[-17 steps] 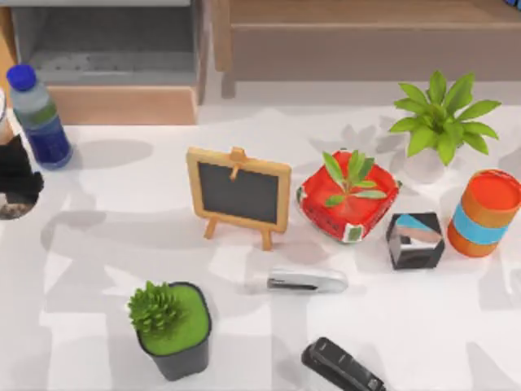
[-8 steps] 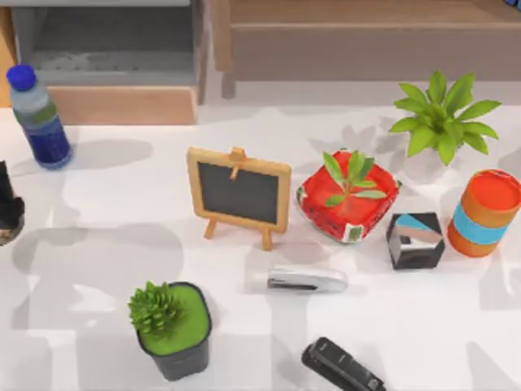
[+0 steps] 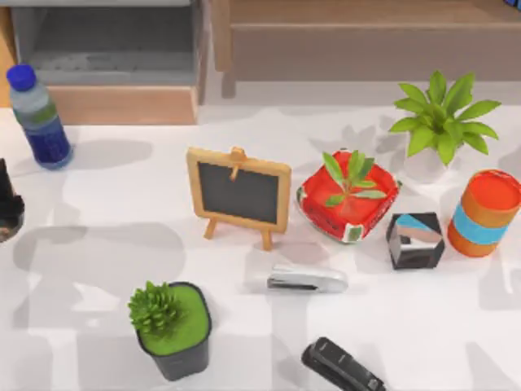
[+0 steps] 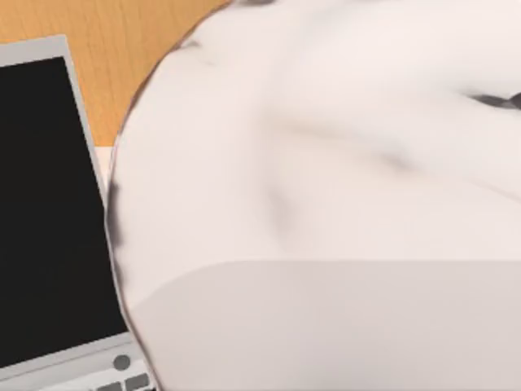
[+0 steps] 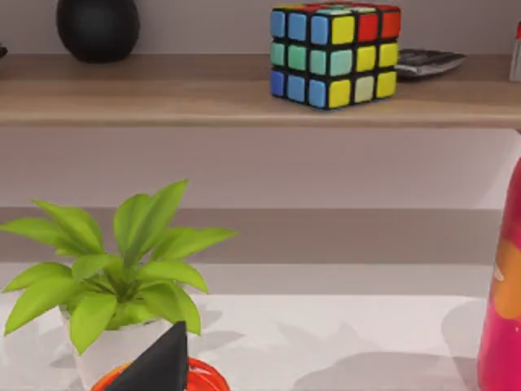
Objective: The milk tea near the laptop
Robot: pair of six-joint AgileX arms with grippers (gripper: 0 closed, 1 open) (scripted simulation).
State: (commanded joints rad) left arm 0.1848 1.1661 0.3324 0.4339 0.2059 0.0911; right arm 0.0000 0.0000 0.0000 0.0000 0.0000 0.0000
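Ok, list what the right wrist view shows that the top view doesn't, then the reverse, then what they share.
Right wrist view, beyond the top view: a colour cube and a black ball on a wooden shelf, and a pink bottle.
Top view, beyond the right wrist view: water bottle, chalkboard, red planter, grey stapler, black stapler, dark green pot, black cube, and the left gripper at the table's left edge.
Shared: the leafy plant in its white pot.
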